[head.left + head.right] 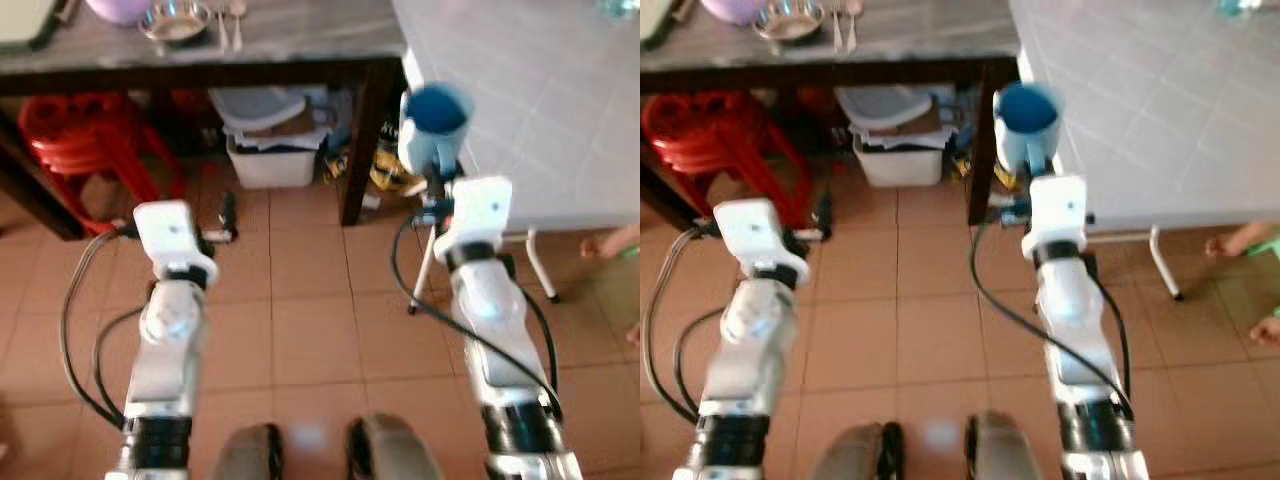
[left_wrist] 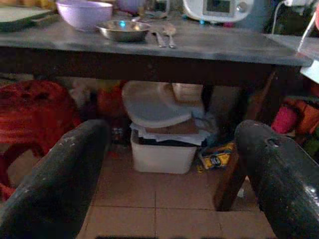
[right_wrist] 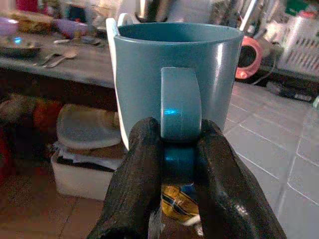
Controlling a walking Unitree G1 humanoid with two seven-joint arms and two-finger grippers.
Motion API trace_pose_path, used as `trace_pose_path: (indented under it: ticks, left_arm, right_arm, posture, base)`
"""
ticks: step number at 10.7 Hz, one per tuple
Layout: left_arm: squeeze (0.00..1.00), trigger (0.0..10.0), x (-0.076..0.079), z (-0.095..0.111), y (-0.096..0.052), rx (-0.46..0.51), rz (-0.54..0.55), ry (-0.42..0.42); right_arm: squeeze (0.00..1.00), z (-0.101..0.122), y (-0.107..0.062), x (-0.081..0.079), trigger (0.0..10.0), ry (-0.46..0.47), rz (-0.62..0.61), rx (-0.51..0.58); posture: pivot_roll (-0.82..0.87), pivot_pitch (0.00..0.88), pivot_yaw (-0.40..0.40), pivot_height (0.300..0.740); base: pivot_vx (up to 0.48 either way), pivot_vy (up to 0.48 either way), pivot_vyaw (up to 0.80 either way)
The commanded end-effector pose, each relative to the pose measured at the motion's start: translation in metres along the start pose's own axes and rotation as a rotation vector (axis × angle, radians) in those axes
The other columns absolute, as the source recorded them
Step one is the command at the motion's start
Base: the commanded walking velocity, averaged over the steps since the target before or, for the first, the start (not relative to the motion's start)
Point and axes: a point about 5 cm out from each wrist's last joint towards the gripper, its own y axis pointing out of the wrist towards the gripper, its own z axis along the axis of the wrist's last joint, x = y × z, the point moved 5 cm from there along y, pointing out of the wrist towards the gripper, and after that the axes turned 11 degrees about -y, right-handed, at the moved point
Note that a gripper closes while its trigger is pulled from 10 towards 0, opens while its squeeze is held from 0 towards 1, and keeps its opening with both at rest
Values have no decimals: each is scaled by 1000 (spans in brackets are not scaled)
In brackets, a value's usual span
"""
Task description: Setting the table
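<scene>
A blue mug point(image 1: 435, 122) hangs upright in the air at the corner between the dark table point(image 1: 290, 45) and the white tiled counter point(image 1: 540, 110). My right gripper point(image 3: 177, 164) is shut on the blue mug's handle point(image 3: 178, 107), one black finger on each side. On the table's grey top lie a steel bowl point(image 1: 175, 20), a lilac bowl point(image 2: 83, 13), and a fork and a spoon point(image 2: 165, 36). My left gripper point(image 2: 169, 169) is open with nothing between its fingers, held low over the floor and facing the table's underside.
Under the table stand red plastic stools point(image 1: 75, 135) and a white bin point(image 1: 270, 150) with a lid and cardboard on it. A dark table leg point(image 1: 362, 140) stands beside the mug. A person's foot point(image 1: 610, 243) shows at the right, near a white leg of the tiled counter.
</scene>
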Motion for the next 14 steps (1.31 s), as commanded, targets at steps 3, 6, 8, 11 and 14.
trace_pose_path:
  ticks: [3,6,8,11,14]
  left_arm:
    - [0,10000,13,-5,0,-22,-37,-13]
    - [0,10000,14,-9,1,-34,-30,-30]
    - [0,10000,21,-10,1,-35,-47,-41]
    - [0,10000,25,-8,1,-27,-77,-62]
    - [0,10000,36,7,3,17,-107,-97]
  right_arm:
    - [0,-8,-2,6,10000,18,-29,-51]
    - [0,-11,-4,1,10000,15,5,-74]
    - [0,-6,-3,0,10000,-3,8,-52]
    - [0,2,0,8,10000,-7,-35,-12]
    - [0,27,8,18,10000,-89,-69,95]
  posture:
    - [-44,215,22,740]
    - [-49,216,12,740]
    - [-55,220,13,740]
    - [-51,225,13,740]
    - [-51,223,11,740]
  base:
    - [480,0,0]
    - [480,0,0]
    - [480,0,800]
    - [480,0,223]
    - [480,0,0]
